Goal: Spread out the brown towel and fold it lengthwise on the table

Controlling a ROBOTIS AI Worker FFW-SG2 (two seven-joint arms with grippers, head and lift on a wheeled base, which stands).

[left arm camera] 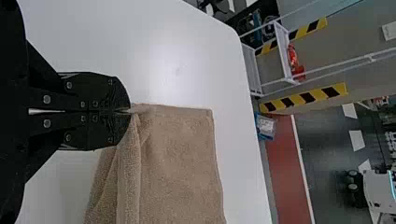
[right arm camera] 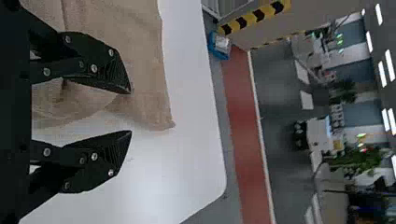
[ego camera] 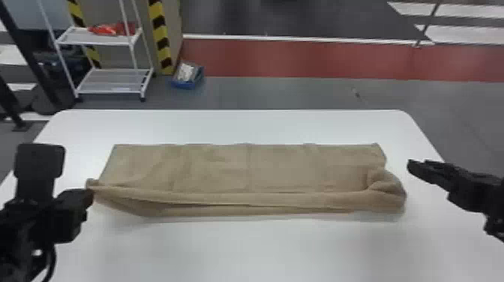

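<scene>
A long brown cloth towel [ego camera: 243,168] lies on a white round-cornered table [ego camera: 240,251]; beyond, far left, a white two-shelf rack [ego camera: 110,83] stands left of a blue box [ego camera: 185,85].

The black left tool [ego camera: 88,197] bears silver screws [left arm camera: 46,99]; its arm [ego camera: 17,232], a looping cable [ego camera: 55,258].

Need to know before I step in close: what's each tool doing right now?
Left tool: closed, holding a corner of the brown towel.
Right tool: open, holding nothing.
</scene>
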